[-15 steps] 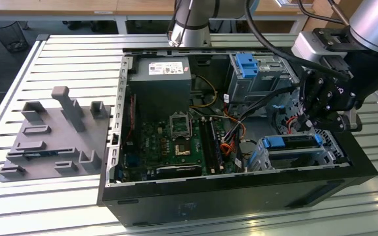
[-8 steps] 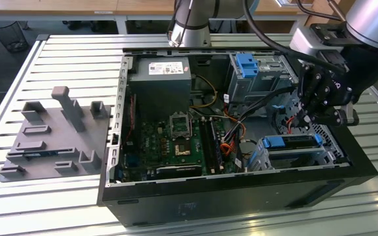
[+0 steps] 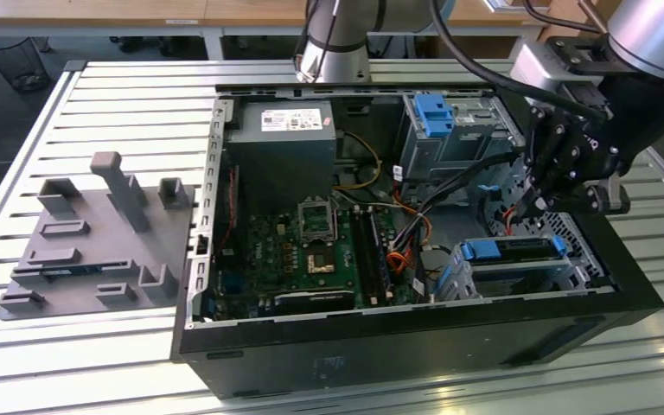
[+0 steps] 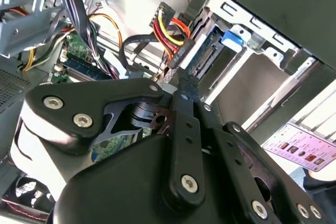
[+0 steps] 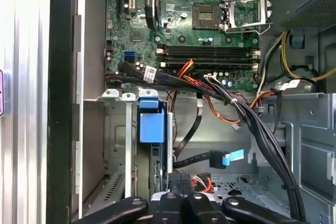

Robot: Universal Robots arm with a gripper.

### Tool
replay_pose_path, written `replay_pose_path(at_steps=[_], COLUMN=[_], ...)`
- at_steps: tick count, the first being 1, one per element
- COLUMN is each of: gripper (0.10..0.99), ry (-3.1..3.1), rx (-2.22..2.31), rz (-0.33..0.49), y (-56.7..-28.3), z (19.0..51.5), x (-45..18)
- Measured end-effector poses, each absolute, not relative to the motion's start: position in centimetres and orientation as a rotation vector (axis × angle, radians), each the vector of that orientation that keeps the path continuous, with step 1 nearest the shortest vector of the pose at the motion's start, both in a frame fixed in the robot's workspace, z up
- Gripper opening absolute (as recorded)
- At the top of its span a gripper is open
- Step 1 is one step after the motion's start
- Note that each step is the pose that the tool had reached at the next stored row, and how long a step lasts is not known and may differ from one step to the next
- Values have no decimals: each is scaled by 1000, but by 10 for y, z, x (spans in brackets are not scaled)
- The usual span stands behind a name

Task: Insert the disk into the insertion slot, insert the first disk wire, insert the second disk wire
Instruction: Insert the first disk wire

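A black multi-link gripper (image 4: 181, 81) on the robot's single arm is hovering low inside an open black desktop computer case (image 3: 424, 337). Its jaws are drawn together and appear to be empty, just short of the black plug of a red, yellow and black disk wire (image 4: 169, 24) in the second wrist view. The disk, a flat silver-grey drive clipped in a bright blue plastic carrier (image 5: 152, 127), is already sitting inside the insertion slot, a low perforated sheet-metal cage (image 5: 116, 150) towards the exterior view's right. The plug is sitting just beside the disk's rear edge; whether it is touching the socket cannot be told. A second black cable with a pale blue tab (image 5: 226, 158) is lying loose nearby, apart from the disk.

The main risk, judging from here, is the plug meeting the socket at a slant and jamming or bending, since the jaws are not holding it and the stiff wires may be tugging it sideways. A thick bundle of black cables (image 5: 262, 135) is hanging close to the gripper and could be catching on its linkages.
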State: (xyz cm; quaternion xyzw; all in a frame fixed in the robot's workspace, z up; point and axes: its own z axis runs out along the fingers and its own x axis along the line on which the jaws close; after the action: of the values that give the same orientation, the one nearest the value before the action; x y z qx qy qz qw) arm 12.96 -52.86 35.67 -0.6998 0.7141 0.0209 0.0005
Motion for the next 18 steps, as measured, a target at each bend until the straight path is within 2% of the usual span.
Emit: replay_pose_path(at_steps=[4, 5, 6, 8, 9, 10, 11, 12, 18], gripper=[114, 169, 169, 290, 290, 349, 349, 412, 412], ry=[2257, 2260, 2263, 2268, 2270, 2274, 2281, 2288, 2337], rx=[-2183, -2180, -2177, -2173, -2171, -2166, -2159, -2151, -2096], rz=[65, 65, 65, 64, 64, 63, 63, 64, 64], y=[-527, -527, -527, -527, -527, -527, -526, -526, -523], z=[357, 357, 357, 357, 357, 357, 357, 357, 354], x=[133, 134, 135, 136, 137, 137, 137, 137, 137])
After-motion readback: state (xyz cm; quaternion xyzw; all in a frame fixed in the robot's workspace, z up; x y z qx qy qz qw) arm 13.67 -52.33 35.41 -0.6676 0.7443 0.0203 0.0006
